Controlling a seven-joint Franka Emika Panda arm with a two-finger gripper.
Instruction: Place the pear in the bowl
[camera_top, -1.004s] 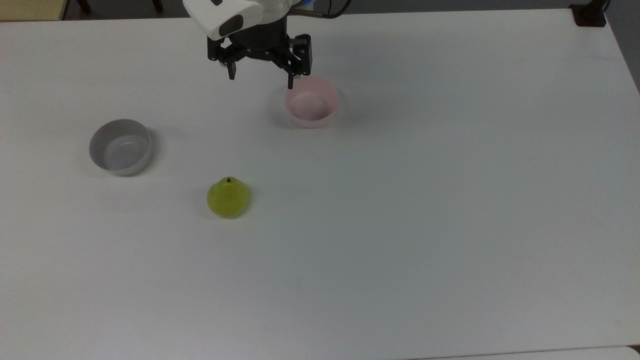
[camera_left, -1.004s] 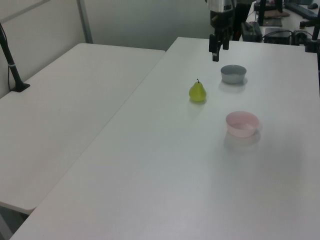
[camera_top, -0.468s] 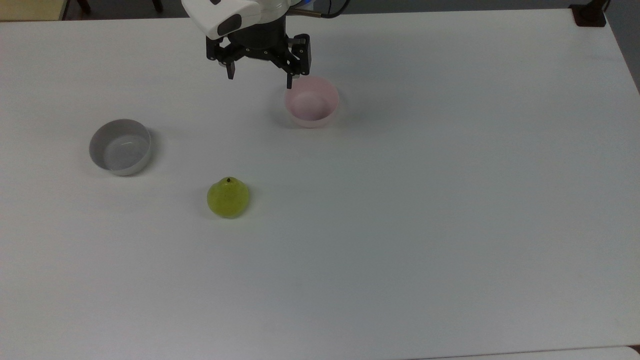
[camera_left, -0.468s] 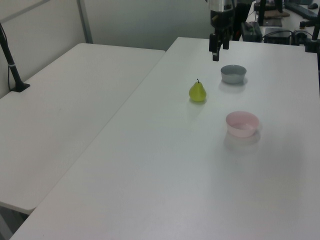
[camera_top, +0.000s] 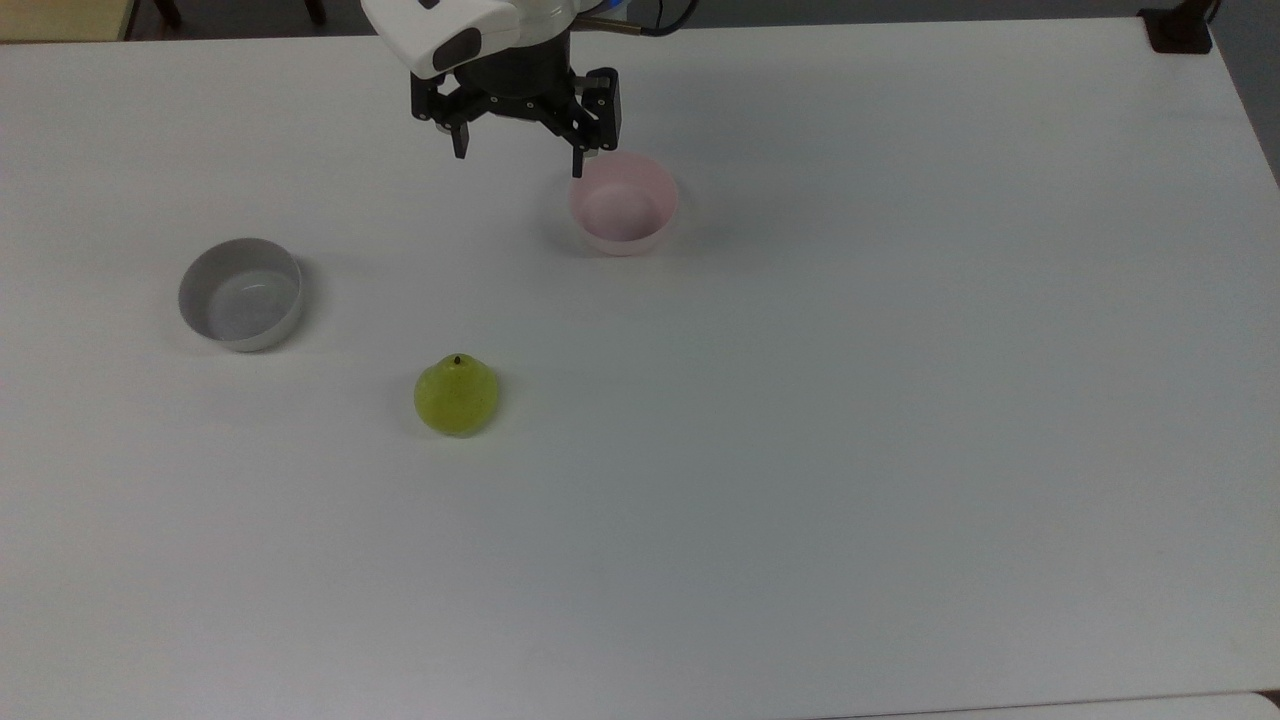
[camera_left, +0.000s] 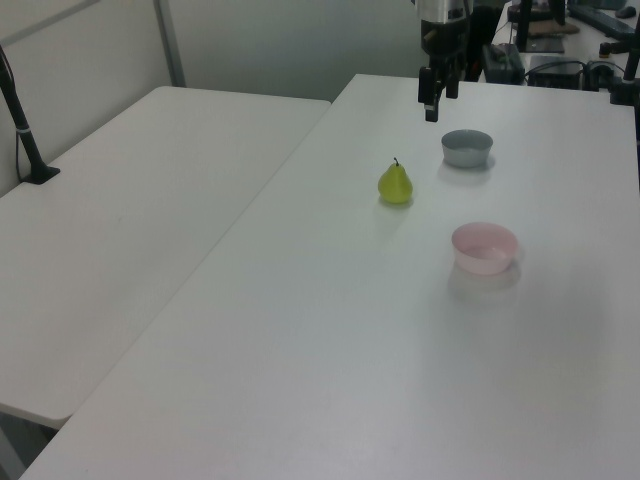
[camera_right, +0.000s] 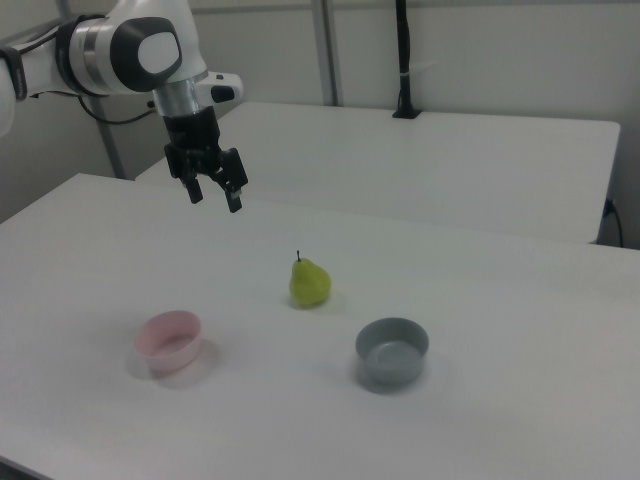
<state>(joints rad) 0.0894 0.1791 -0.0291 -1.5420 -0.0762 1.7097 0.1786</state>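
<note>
the claw (camera_top: 518, 161) hangs high over the table (camera_top: 900, 400) with its fingers spread wide and nothing between them, so the task looks barely begun. in the top view the pale pink bowl (camera_top: 624, 204) sits just below and to the right of the claw, empty. the pear (camera_top: 456, 395) stands upright on the table well below the claw in that view, apart from everything. a grey-white bowl (camera_top: 241, 293) lies off to the claw's left. reaching, grasping, carrying and dropping the pear all remain.
</note>
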